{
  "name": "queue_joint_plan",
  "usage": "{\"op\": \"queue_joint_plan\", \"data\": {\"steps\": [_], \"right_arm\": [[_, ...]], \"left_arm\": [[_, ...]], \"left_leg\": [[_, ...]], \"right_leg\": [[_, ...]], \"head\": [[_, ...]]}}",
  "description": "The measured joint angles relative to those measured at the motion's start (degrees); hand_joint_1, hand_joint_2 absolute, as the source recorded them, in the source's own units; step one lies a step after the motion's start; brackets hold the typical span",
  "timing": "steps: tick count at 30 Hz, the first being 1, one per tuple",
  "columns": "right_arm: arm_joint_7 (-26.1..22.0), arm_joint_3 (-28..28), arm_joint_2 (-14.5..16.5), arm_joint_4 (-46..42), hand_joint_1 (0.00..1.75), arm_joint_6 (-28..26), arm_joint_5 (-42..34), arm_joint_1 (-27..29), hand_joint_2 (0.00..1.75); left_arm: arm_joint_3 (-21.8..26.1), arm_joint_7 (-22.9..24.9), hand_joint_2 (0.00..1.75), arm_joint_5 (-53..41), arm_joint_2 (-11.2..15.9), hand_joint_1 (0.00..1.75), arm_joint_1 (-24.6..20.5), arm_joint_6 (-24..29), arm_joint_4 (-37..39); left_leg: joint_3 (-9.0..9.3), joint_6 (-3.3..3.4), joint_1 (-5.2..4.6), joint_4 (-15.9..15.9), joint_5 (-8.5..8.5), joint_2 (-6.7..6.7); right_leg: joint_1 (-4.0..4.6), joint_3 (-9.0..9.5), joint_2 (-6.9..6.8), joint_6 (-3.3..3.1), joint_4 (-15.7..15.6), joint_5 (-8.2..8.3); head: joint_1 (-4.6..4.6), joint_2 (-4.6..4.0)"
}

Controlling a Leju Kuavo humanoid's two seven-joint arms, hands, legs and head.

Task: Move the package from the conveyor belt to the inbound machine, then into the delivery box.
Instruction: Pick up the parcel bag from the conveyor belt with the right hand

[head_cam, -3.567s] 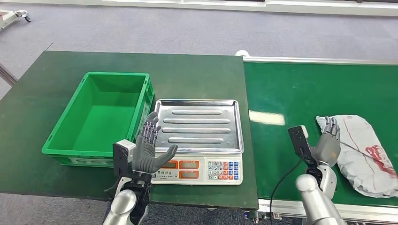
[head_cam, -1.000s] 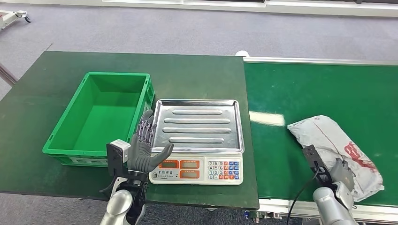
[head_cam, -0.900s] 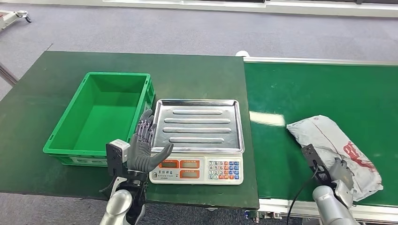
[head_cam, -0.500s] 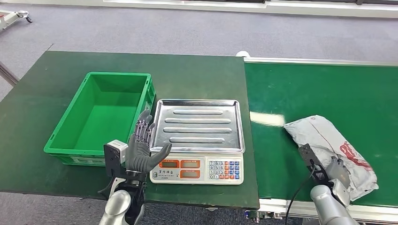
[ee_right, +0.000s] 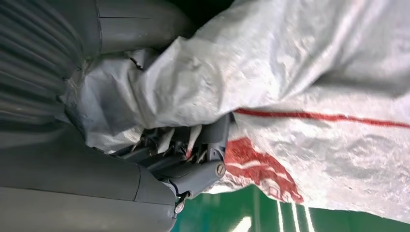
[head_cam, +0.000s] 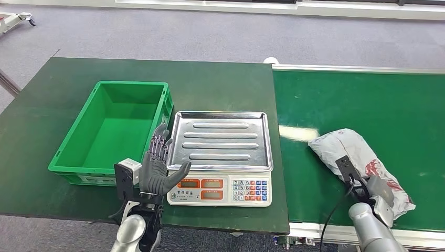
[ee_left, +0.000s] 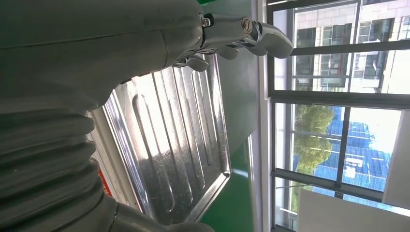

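Head view first: the right hand (head_cam: 379,187) is clamped on the near end of the grey package (head_cam: 350,156), which lies on the green conveyor belt (head_cam: 367,100). Compared with half a second ago, the package's far end has swung left, toward the scale's steel tray (head_cam: 223,139), so the drag toward the inbound machine seems underway. The left hand (head_cam: 157,167) stays raised with fingers apart, holding nothing, just near the green delivery box (head_cam: 113,128).

Left wrist view: the tray (ee_left: 179,145) lies bare beyond the open hand (ee_left: 96,48).

Right wrist view: the dark fingers (ee_right: 193,159) dig into the crumpled package (ee_right: 314,96), film bunched over the hand.
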Motion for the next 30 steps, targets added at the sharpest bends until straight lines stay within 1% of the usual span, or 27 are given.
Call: {"op": "queue_joint_plan", "data": {"steps": [8, 13, 15, 17, 23, 26, 30], "right_arm": [[-1.4, 0.3, 0.2, 0.0, 1.75, -0.7, -0.3, 0.0, 1.75], [-3.4, 1.2, 1.1, -0.5, 1.75, -5.2, -0.4, 0.6, 1.75], [-4.4, 1.8, 1.8, -1.9, 1.75, -7.2, -0.3, 1.0, 1.75], [-4.8, 2.7, 2.5, -4.1, 1.75, -7.9, -0.1, 1.3, 1.75], [-4.4, 4.0, 3.6, -8.3, 1.75, -7.8, -0.1, 1.5, 1.75], [-5.6, 4.5, 4.0, -10.0, 1.75, -8.4, -0.2, 1.7, 1.75], [-6.2, 7.3, 4.2, -15.3, 1.75, -7.7, 0.4, 1.5, 1.75]], "left_arm": [[0.4, 0.0, 1.75, 0.0, 0.0, 0.0, 0.2, 0.0, -0.3], [0.5, -0.1, 1.75, -0.2, 0.0, 0.0, 0.6, 0.0, -0.6], [0.5, -0.1, 1.75, -0.6, -0.1, 0.0, 0.7, 0.1, -0.6], [0.5, -0.1, 1.75, -1.0, -0.2, 0.0, 0.7, 0.2, -0.6], [0.5, -0.2, 1.75, -1.3, -0.3, 0.0, 0.7, 0.3, -0.6], [0.5, -0.2, 1.75, -2.1, -0.3, 0.0, 0.5, 0.4, -0.4], [0.5, -0.3, 1.75, -3.9, -0.4, 0.0, -0.8, 0.7, 0.5]], "left_leg": [[-0.02, 0.0, 0.0, 0.0, 0.0, 0.0], [-0.05, 0.0, 0.0, 0.0, 0.0, -0.01], [-0.07, 0.0, 0.0, 0.0, 0.0, 0.0], [-0.06, 0.0, 0.0, 0.0, 0.0, 0.0], [-0.09, 0.0, 0.0, 0.0, 0.01, -0.04], [-0.12, 0.0, -0.01, 0.0, 0.01, -0.04], [-0.12, 0.0, -0.02, 0.0, 0.03, -0.03]], "right_leg": [[-0.01, 0.0, -0.01, 0.0, 0.0, 0.0], [-0.04, -0.02, -0.02, 0.0, 0.0, 0.0], [-0.05, -0.04, -0.02, 0.0, 0.0, 0.0], [-0.05, -0.06, -0.01, 0.0, 0.0, 0.0], [-0.05, -0.06, -0.02, 0.0, 0.0, 0.0], [-0.07, -0.08, -0.02, 0.0, 0.0, 0.0], [-0.08, -0.11, -0.01, 0.01, 0.0, 0.0]], "head": [[0.0, 0.0], [0.01, 0.0], [0.01, 0.0], [0.0, 0.0], [0.0, 0.0], [0.01, 0.0], [0.01, 0.0]]}}
